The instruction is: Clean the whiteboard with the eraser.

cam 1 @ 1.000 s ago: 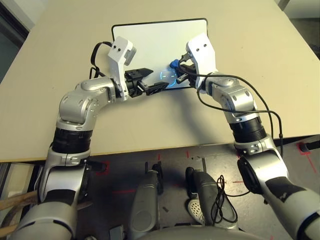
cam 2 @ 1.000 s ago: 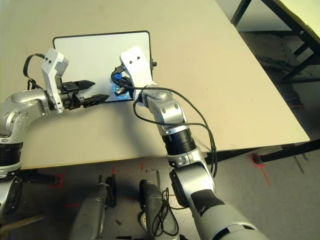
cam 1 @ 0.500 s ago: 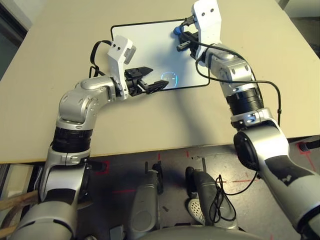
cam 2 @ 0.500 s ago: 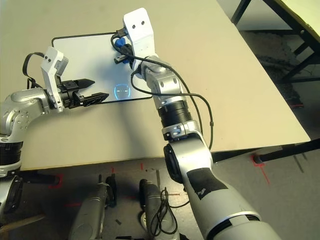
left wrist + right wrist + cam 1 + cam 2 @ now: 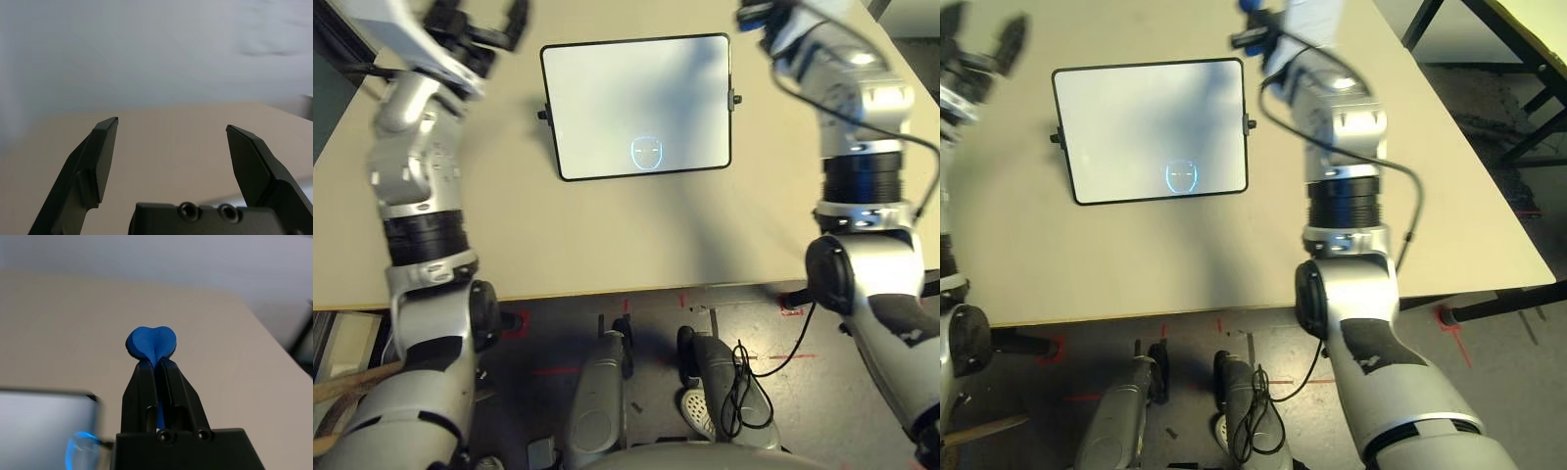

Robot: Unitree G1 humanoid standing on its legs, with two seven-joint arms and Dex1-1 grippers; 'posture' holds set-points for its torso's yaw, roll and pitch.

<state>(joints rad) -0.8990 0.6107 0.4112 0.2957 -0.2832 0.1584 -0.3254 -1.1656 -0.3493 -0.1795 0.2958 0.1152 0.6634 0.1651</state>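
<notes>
Whiteboard (image 5: 636,108): tilted on its stand, small blue face-shaped light reflection near its near edge, not a drawing.

Eraser (image 5: 151,343): blue block, pinched in right gripper (image 5: 155,363), jaws clenched on it; now lifted off board, raised beyond its far right corner.

Left gripper (image 5: 171,132): jaws still open, empty; has swung up and away to far left.

Change: both arms withdrawn from board. Judgement: wiping done, only reflection remains, board clean.
</notes>
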